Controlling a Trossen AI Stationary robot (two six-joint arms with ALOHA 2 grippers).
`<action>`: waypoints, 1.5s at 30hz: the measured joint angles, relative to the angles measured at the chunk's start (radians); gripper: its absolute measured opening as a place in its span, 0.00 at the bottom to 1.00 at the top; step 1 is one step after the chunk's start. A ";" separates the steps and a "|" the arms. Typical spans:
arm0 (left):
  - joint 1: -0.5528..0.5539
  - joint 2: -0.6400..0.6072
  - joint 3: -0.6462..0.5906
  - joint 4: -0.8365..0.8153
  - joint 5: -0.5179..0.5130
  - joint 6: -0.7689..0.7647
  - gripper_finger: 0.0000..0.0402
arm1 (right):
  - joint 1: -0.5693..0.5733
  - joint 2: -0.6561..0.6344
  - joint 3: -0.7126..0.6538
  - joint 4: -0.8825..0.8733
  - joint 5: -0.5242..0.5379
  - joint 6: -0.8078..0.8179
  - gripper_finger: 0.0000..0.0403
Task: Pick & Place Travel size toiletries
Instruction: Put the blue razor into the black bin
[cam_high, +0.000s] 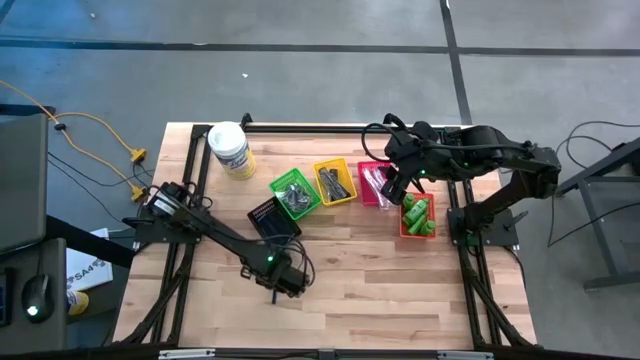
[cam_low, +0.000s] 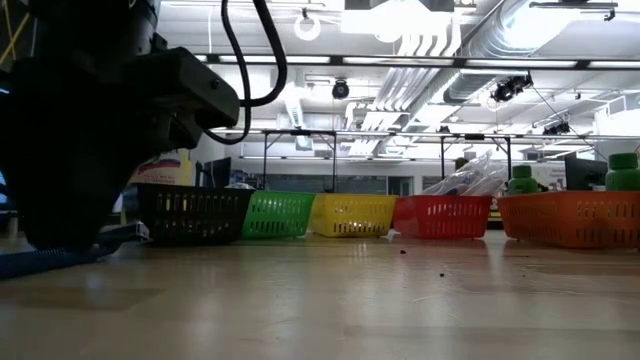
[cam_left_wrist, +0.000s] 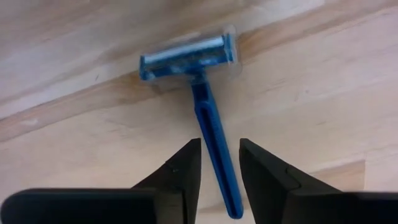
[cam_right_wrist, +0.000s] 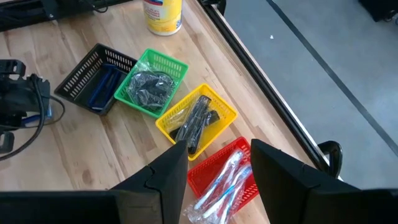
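Wooden table: five baskets in a row, sorted by item type. Right gripper hangs over the red basket, jaws apart, holding nothing. Left gripper is low on the table, jaws part-open, straddling the blue razor handle, not yet clamped; the razor likely belongs in the black basket.

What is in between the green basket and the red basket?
The yellow basket sits between the green basket and the red basket. It holds dark grey strips. The high view shows the row best.
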 joint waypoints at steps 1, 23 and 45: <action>0.000 0.000 0.000 0.004 -0.001 -0.001 0.25 | 0.000 0.000 0.000 0.000 0.000 -0.001 0.41; 0.003 0.041 0.003 0.052 0.000 -0.022 0.45 | 0.000 0.000 0.000 -0.003 0.000 -0.008 0.41; 0.003 0.037 0.000 0.043 0.074 0.120 0.03 | 0.000 0.000 0.000 -0.039 0.000 -0.009 0.41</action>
